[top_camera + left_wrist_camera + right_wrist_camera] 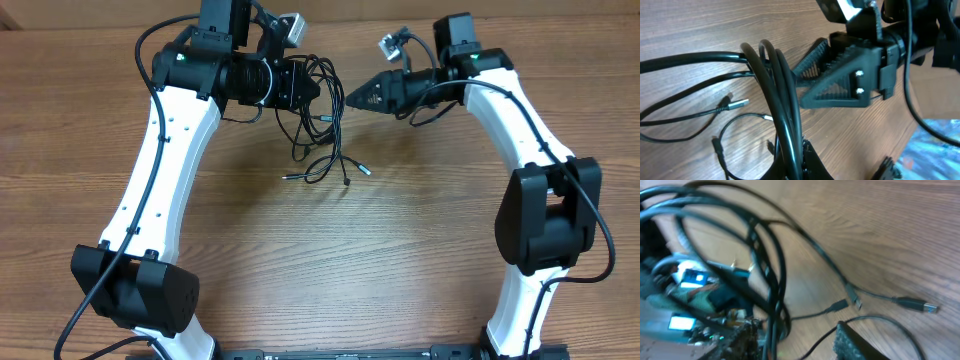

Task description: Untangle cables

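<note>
At the cables (785,100), left gripper (308,85) pinches the bundle; right gripper (350,98), partly open alongside, should tease one loop free.

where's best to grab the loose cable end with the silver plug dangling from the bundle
Probably the thin cord just behind the silver plug, not the tip itself. That end dangles with the bundle of cables hanging from the left gripper. So come in from the side with the jaws across the cord. The right gripper looks nearest.
</note>
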{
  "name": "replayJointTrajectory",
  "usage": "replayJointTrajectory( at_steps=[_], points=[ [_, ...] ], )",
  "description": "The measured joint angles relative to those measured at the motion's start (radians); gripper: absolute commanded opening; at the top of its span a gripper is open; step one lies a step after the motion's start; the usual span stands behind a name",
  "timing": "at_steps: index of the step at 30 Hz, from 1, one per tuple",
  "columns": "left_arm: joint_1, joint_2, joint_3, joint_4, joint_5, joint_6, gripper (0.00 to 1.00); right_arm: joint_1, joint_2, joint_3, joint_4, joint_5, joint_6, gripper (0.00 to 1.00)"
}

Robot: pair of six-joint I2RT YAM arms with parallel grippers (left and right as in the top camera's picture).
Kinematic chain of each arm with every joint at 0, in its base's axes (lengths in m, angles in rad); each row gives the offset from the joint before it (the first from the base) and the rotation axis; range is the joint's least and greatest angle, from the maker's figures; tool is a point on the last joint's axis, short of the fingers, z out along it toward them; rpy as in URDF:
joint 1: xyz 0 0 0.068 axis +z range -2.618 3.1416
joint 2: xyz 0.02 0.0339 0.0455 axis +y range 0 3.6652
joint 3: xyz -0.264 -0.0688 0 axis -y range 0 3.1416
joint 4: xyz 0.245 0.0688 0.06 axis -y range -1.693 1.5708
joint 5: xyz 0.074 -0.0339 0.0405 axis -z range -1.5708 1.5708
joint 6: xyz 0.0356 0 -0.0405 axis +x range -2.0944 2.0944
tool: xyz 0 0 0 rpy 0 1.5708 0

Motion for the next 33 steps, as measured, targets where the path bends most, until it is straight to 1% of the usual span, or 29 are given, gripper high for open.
replayJointTrajectory(
  at_steps=[5, 12, 15, 25, 33],
  points=[
    [0.0, 0.0, 0.0, 0.0, 0.005, -0.042, 0.04, 0.043, 0.0, 0.0, 0.127, 0.083, 0.106, 0.42],
    [0.0, 0.0, 0.0, -0.006, 0.015, -0.06, 0.04, 0.093, 0.0, 0.0, 0.301, 0.156, 0.245, 0.41],
    [0.0, 0.0, 0.0, -0.007, 0.015, -0.06, 0.04, 0.108, 0.0, 0.0, 0.344, 0.177, 0.28, 0.42],
    [0.0, 0.0, 0.0, -0.006, 0.014, -0.067, 0.04, 0.134, 0.0, 0.0, 0.397, 0.225, 0.309, 0.42],
    [0.0, 0.0, 0.0, 0.014, 0.015, -0.068, 0.04, 0.14, 0.0, 0.0, 0.413, 0.211, 0.315, 0.43]
  ],
)
